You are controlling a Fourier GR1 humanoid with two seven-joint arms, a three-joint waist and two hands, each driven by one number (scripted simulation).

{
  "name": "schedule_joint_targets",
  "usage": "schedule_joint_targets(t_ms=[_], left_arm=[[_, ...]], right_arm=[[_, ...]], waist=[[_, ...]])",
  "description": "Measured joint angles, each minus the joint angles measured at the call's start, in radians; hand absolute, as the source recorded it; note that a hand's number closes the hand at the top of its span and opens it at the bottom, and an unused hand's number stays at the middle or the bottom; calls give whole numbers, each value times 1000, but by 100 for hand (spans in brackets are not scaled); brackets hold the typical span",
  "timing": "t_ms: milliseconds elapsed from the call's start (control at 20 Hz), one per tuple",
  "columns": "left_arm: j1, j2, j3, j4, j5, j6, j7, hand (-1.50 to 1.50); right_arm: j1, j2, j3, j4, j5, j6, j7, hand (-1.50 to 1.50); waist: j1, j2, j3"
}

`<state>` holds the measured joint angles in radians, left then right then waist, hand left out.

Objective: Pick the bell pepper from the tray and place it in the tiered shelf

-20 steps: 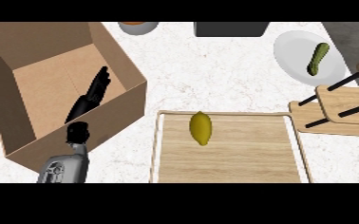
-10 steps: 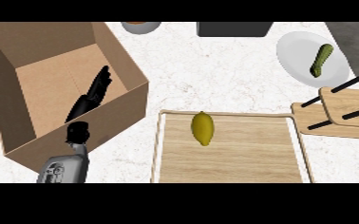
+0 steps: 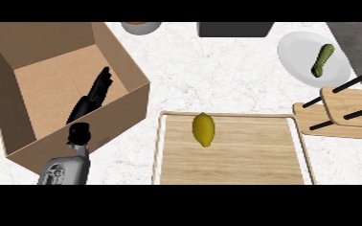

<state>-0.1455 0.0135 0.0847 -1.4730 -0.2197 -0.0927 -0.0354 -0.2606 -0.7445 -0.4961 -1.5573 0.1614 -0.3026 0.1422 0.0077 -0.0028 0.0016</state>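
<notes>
We see the bell pepper (image 3: 203, 129), a yellow elongated piece, lying on the wooden tray (image 3: 268, 158) toward the tray's far left part, close to its far rim and untouched by anything. The tray sits at the near edge of the white marbled tabletop (image 3: 212, 72), roughly in the middle.

Our left robot hand (image 3: 92, 97) is black and reaches over the open cardboard box (image 3: 42, 76) that fills the tabletop's left side; its fingers look straight and extended toward the box's inner far wall, holding nothing we can make out. The grey forearm (image 3: 65, 170) comes up from the near left corner, crossing the box's near wall. We cannot see the right robot hand anywhere.

At the right edge of the tabletop stands the tiered shelf (image 3: 338, 112), wooden boards joined by thin black rods, only partly visible, just beside the tray's far right corner. Beyond it, toward the far right corner, a white plate (image 3: 297, 52) carries a green, elongated vegetable (image 3: 323, 60), which we cannot identify more closely. Along the far edge we see a dark rectangular object (image 3: 234, 28) near the middle and a grey bowl (image 3: 140, 27) left of it, both cut off by the view.
</notes>
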Motion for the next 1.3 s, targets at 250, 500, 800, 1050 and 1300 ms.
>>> schedule_joint_targets(t_ms=[250,500,800,1050,1300], left_arm=[[4,-3,9,-7,-8,-8,-4,0],[-1,-3,16,5,-9,-4,-14,0],[-4,-2,24,6,-9,-9,-7,0],[8,-2,23,-26,-11,-21,10,0],[-5,-8,22,4,-18,-6,-6,0]], right_arm=[[43,-44,-10,88,132,-49,75,-150],[58,-40,-43,120,155,-53,95,-150],[47,-15,-108,105,61,-17,93,-150],[42,-28,-167,114,-44,65,73,-150],[7,-62,-217,112,-122,112,102,-150]], waist=[[-2,1,-1],[-5,-2,-1],[-7,-3,0],[-7,-1,0],[-8,-3,0]])
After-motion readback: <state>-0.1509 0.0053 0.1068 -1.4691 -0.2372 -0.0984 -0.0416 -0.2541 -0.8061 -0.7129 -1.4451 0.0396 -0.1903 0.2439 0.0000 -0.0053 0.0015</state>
